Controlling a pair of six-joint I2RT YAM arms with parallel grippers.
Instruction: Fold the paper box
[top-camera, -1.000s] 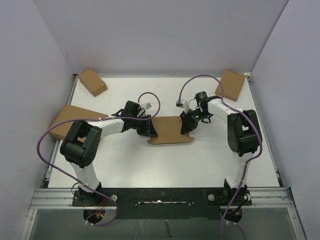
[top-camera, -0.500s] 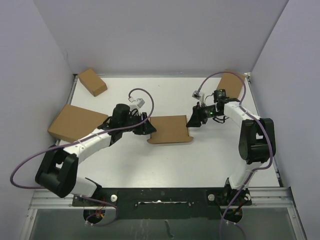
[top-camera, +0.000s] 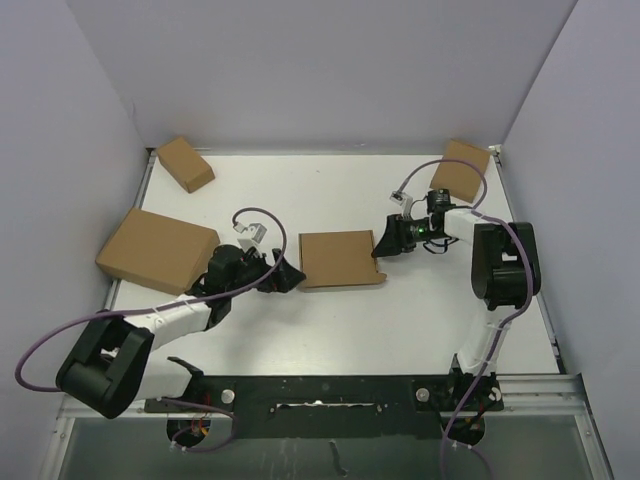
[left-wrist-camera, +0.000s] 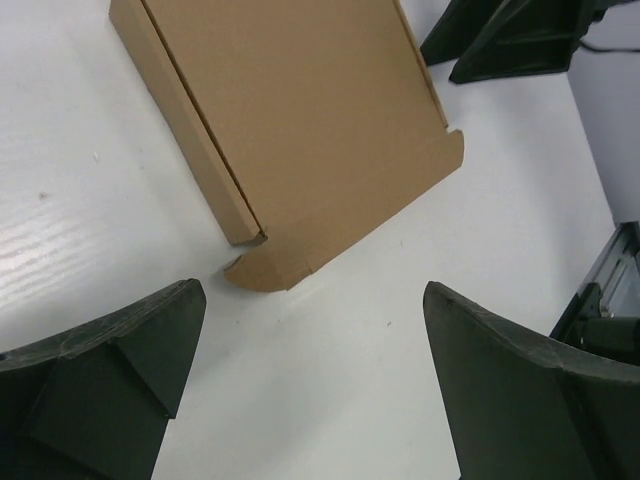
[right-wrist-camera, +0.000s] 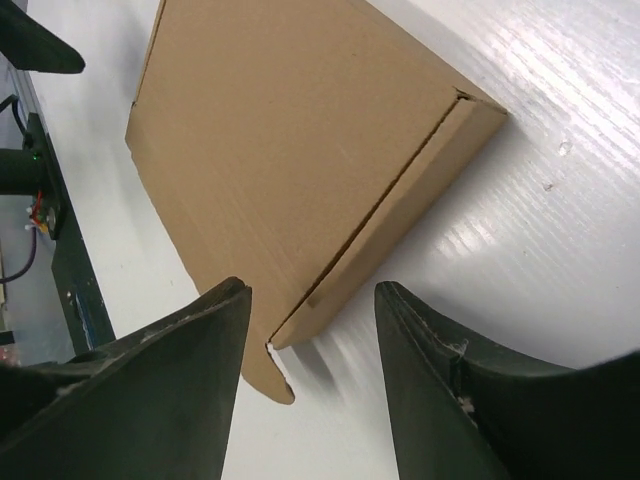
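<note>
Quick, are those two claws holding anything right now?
Left gripper: open, holding nothing.
Right gripper: open, holding nothing, right at the edge of the paper box.

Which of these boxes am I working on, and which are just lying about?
Job: paper box, centre; left gripper and right gripper, open, flanking it.
Lying about: small brown box, far left corner; large brown box, left edge; medium brown box, far right corner.
</note>
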